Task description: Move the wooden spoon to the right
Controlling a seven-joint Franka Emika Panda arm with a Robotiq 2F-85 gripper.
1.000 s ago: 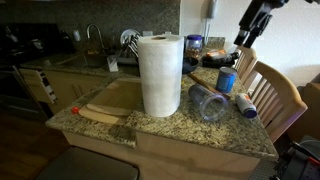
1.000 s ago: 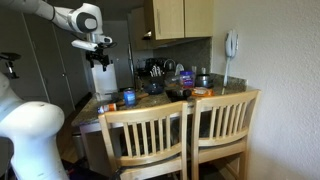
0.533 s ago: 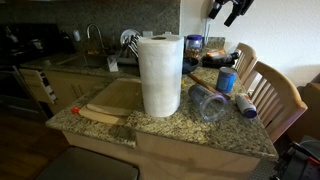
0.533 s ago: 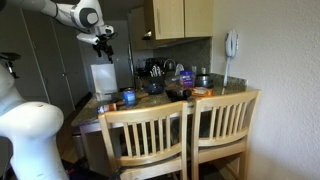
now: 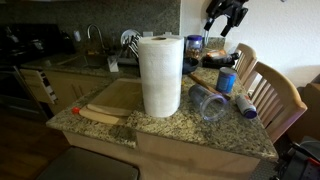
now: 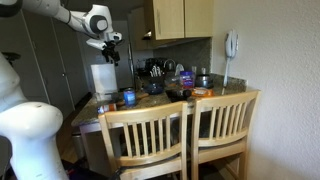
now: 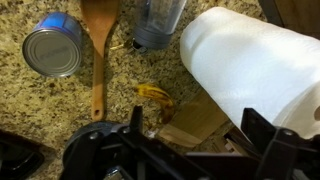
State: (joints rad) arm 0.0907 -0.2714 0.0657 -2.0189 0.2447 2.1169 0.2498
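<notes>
The wooden spoon [image 7: 97,55] is long and medium brown. It lies on the speckled granite counter in the wrist view, bowl toward the top edge, between a blue can [image 7: 52,45] and a clear cup [image 7: 160,22] lying on its side. My gripper [image 7: 198,135] is open and empty, its dark fingers [image 7: 262,130] spread wide. It hangs high above the counter in both exterior views [image 5: 225,15] [image 6: 110,45], well clear of the spoon. I can make out the spoon in one of the exterior views.
A tall paper-towel roll [image 5: 160,75] [image 7: 250,60] stands mid-counter. A long flat wooden piece with a red end [image 5: 100,113] lies beside it. The can [image 5: 226,80], the cup [image 5: 207,102] and a yellow scrap [image 7: 153,93] are nearby. Two wooden chairs [image 6: 180,135] stand at the counter's edge.
My gripper rose and swung sideways above the counter toward the paper-towel roll, staying open and empty. The things on the counter have not moved.
</notes>
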